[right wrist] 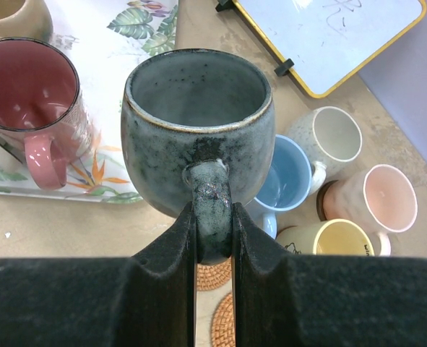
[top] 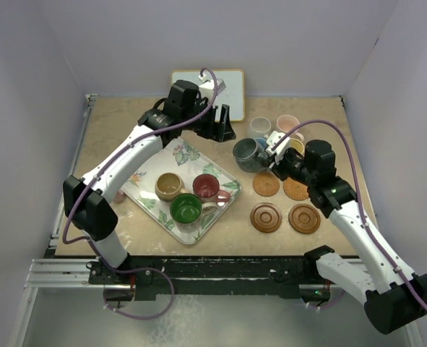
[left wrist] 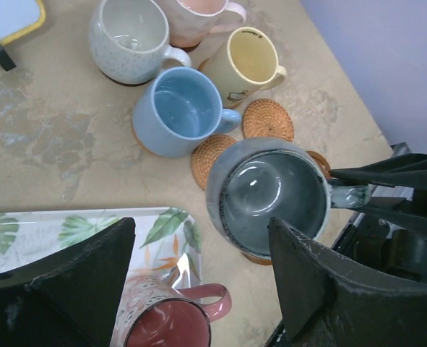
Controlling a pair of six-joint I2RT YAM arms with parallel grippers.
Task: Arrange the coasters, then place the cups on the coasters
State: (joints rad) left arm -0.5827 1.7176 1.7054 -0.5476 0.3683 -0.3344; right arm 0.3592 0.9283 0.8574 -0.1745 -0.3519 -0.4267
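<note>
well, from the top view i judge the job about half done: four bare coasters (top: 266,183) lie just off the right edge of the tray (top: 191,157), and four cups crowd past its far right corner, the off-white cup (top: 260,126) and pink cup (top: 287,123) plainest. three empties wait on the tray, which holds nothing else: tan cup (top: 170,186), red cup (top: 206,186), green cup (top: 186,210). my left gripper (top: 222,130) hangs over the bare table beyond the tray. through my left wrist camera, its fingers (left wrist: 76,289) stand wide apart with nothing between them. beyond the tray sit the light blue cup (left wrist: 178,108) and yellow cup (left wrist: 246,58), both empty. brown rims peep from under some of that cluster, so i take those four as seated on coasters. through my right wrist camera, my right gripper (right wrist: 213,238) is pinched tight on the handle of the dark grey-blue cup (right wrist: 199,123), empty too, held right of the tray above the coasters; whether it touches one i cannot tell. left to do: seat this cup, then the three on the tray.
</note>
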